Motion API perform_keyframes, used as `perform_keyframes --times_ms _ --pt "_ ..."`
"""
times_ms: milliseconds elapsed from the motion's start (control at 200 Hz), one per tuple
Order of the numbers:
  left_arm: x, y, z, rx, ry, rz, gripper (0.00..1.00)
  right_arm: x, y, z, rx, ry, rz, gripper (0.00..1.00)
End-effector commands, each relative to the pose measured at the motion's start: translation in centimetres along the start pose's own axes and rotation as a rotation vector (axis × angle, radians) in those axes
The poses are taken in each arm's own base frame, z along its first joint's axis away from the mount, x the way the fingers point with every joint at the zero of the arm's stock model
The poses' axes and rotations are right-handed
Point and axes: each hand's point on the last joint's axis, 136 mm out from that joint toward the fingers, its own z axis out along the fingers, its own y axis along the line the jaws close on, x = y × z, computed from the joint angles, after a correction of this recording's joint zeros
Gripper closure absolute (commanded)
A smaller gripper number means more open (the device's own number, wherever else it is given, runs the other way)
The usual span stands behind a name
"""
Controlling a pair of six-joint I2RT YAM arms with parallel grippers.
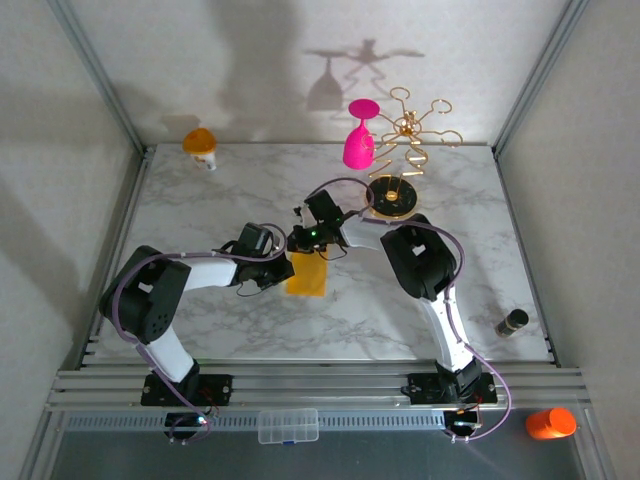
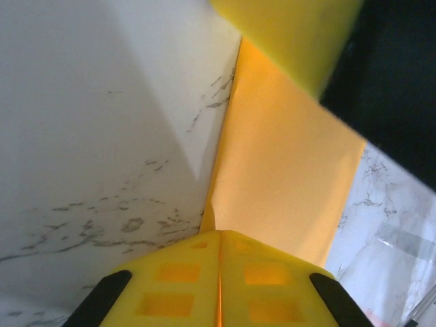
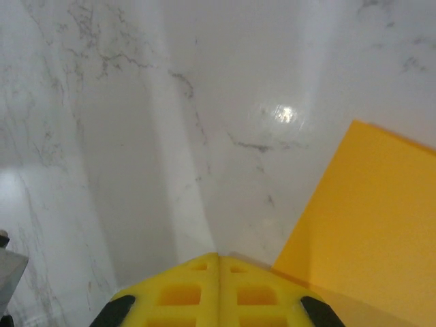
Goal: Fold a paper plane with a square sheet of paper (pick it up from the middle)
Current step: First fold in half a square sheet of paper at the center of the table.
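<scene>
Two arms leaned in over the middle of the marble table [image 1: 200, 330], and the square sheet of paper [image 1: 307, 274] lay between them, yellow-orange against the white stone. You had the left gripper [image 2: 219, 233] closed, its two yellow fingers pressed side by side with no gap. The near edge of the sheet ran right up to those tips in the left wrist view. A thin orange line showed in the crack between the fingers, but you could not tell if the paper was pinched there or only lay under them. You had the right gripper [image 3: 219, 255] closed tight too, with nothing between its fingers. It sat low over the bare table, and the sheet lay just beside it on the right, one corner slipping under the edge of a finger. In the left wrist view, one of its yellow fingers [image 2: 286, 34] hung over the far end of the sheet. Far back on the table stood a pink goblet [image 1: 360, 140], a gold rack [image 1: 410, 128] on a round black base, and a small orange-topped white cup [image 1: 200, 148], all well apart from the paper.
</scene>
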Motion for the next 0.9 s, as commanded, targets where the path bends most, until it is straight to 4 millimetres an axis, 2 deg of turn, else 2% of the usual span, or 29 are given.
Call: perform_keyframes --times_ms 0,240,426,516,621,736,826,891 --pt "5.0 6.9 -0.1 -0.241 0.131 -0.07 0.92 -2.7 -4.4 0.0 0.094 -0.066 0.038 0.98" --pt "5.1 7.1 -0.4 -0.25 0.127 -0.064 0.92 -6.5 -6.3 -0.5 0.115 -0.136 0.05 0.97" --pt "4.9 6.7 -0.5 -0.241 0.123 -0.052 0.92 -9.0 -6.9 -1.3 0.151 -0.19 0.041 0.97" --pt "4.2 5.6 -0.6 -0.215 0.113 -0.041 0.92 -10.0 -6.2 -2.2 0.158 -0.22 0.024 0.97" --pt "2.2 2.2 -1.3 -0.133 0.069 -0.019 0.88 -10.6 -3.9 -4.4 0.137 -0.255 -0.003 0.96" --pt "-0.5 -2.3 -2.8 -0.01 -0.015 -0.006 0.81 -9.4 -1.7 -7.0 0.12 -0.289 -0.009 0.9" --pt "-2.2 -4.3 -3.6 0.035 -0.076 -0.004 0.78 -7.3 -1.1 -8.3 0.127 -0.301 0.017 0.83" --pt "-3.0 -5.0 -3.4 0.056 -0.096 -0.006 0.77 -5.3 -1.2 -8.7 0.141 -0.297 0.05 0.8"
